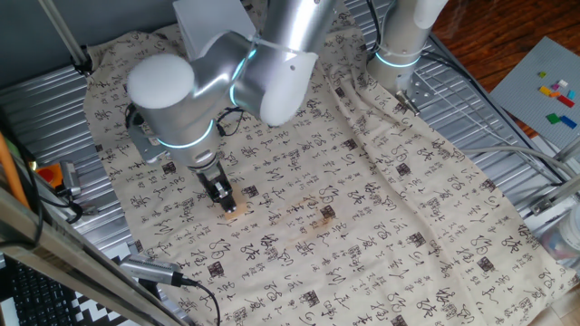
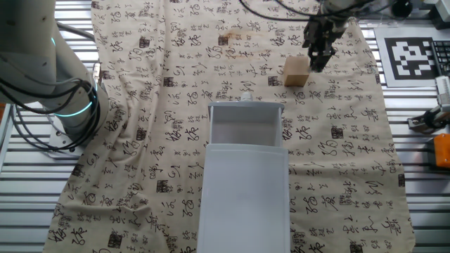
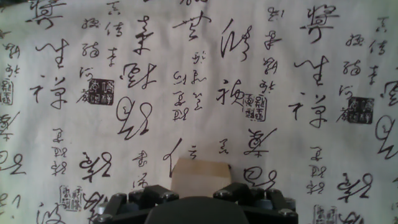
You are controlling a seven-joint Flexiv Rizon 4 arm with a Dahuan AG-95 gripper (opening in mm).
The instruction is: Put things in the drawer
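The small tan wooden cube (image 1: 234, 215) lies on the printed cloth; it also shows in the other fixed view (image 2: 297, 72) and at the bottom of the hand view (image 3: 200, 175). My gripper (image 1: 222, 195) hangs just over it, also seen in the other fixed view (image 2: 320, 57). The dark fingertips (image 3: 155, 194) stand apart, about a cube's width, on either side of the cube's near edge, not gripping it. The white drawer unit (image 2: 242, 204) stands in front of the cube, its tray (image 2: 242, 126) slid out and empty.
An orange-brown stain (image 1: 322, 219) marks the cloth to the right of the cube. A second arm's base (image 2: 63, 98) stands on the cloth's edge. Cables and grooved metal table lie around the cloth. A marker board (image 2: 415, 49) is at the side.
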